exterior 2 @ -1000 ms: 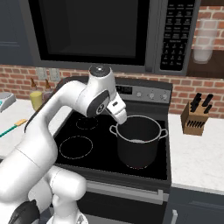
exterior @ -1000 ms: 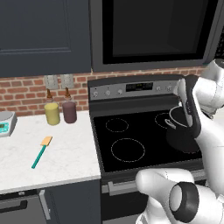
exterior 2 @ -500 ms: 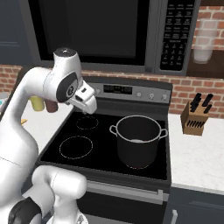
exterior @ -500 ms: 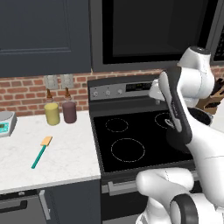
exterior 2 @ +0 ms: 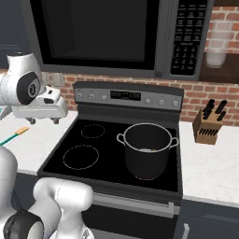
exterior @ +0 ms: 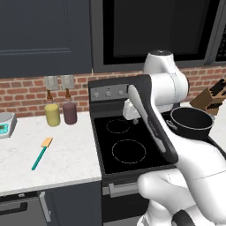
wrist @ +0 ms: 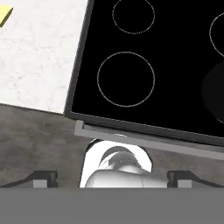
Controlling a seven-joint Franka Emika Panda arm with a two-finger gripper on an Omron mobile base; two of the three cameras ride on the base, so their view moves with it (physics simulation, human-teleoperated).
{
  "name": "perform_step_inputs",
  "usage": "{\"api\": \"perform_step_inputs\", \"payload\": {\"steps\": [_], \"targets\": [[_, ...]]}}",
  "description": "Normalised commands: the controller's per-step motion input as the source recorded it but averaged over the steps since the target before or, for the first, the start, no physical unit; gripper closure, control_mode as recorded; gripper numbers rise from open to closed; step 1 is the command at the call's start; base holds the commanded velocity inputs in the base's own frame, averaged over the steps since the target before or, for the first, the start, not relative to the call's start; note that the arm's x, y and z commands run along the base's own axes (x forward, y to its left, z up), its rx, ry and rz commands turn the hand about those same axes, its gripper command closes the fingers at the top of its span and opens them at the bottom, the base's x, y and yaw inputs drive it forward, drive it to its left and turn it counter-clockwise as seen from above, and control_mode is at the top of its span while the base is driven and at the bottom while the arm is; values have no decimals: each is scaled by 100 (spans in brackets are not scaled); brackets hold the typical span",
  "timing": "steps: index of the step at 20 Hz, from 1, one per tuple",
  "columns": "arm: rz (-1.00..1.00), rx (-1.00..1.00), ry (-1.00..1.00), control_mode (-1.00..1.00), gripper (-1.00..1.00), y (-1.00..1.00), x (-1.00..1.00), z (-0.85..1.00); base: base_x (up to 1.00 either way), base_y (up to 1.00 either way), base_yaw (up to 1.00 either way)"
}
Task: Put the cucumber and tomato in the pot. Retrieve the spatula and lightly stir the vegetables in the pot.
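The black pot (exterior 2: 147, 156) with its grey rim stands on the stove's front right burner, also seen as the pot (exterior: 192, 123) behind my arm. Low inside it shows a small pale sliver; I cannot make out the cucumber or the tomato. The spatula (exterior: 41, 153), teal handle and orange-yellow blade, lies flat on the white counter left of the stove. The spatula (exterior 2: 16, 134) appears again at the left edge, and the spatula blade (wrist: 4, 16) at the hand view's top left corner. My gripper (exterior 2: 45, 120) hangs open and empty over the stove's left side, well above it; the gripper (exterior: 133, 118) points down.
A pale-yellow jar (exterior: 52, 114) and a maroon jar (exterior: 69, 112) stand at the brick wall behind the spatula. A kitchen scale (exterior: 4, 124) sits at the far left. A knife block (exterior 2: 207, 126) stands right of the stove. The microwave (exterior 2: 107, 32) hangs overhead.
My arm has swung left from above the pot, across the stove, to its left side. The gripper has stayed open and empty. The pot and spatula have not moved.
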Motion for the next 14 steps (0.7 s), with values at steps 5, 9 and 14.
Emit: {"api": "perform_step_inputs", "payload": {"steps": [5,9,14], "targets": [[62,-25,0,-100,-100,100,-48,-23,0,0,0],[65,-23,0,-100,-100,100,-35,-20,0,0,0],[61,-18,0,-100,-100,100,-6,-9,0,0,0]]}}
